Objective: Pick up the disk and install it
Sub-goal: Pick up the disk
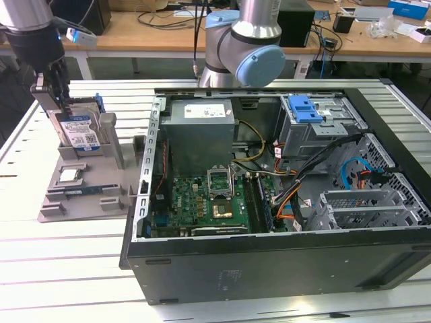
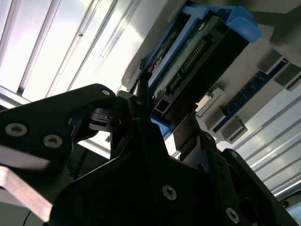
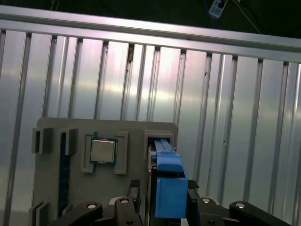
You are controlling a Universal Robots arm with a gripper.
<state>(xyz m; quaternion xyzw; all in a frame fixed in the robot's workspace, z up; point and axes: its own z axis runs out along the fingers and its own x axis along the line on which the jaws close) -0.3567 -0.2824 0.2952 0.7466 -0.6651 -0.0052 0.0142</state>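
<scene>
The disk [image 1: 79, 132] stands on edge in a slot of the grey holder [image 1: 81, 202] at the exterior view's left, its white-and-blue label facing out. My gripper [image 1: 62, 101] comes down on it from above. In the first wrist view the two black fingers [image 3: 135, 190] flank the disk's blue bracket [image 3: 168, 165]. In the second wrist view the disk's connector edge [image 2: 197, 52] runs between the fingers [image 2: 141, 89]. The gripper is open around the disk, which still sits in the slot.
A small square chip [image 1: 70, 175] and a thin memory stick [image 1: 84, 190] lie in the same holder. The open computer case [image 1: 269, 256] is at the exterior view's right, with a blue-latched grey drive cage [image 1: 304, 108] at its back. The arm's base [image 1: 242, 54] stands behind the case.
</scene>
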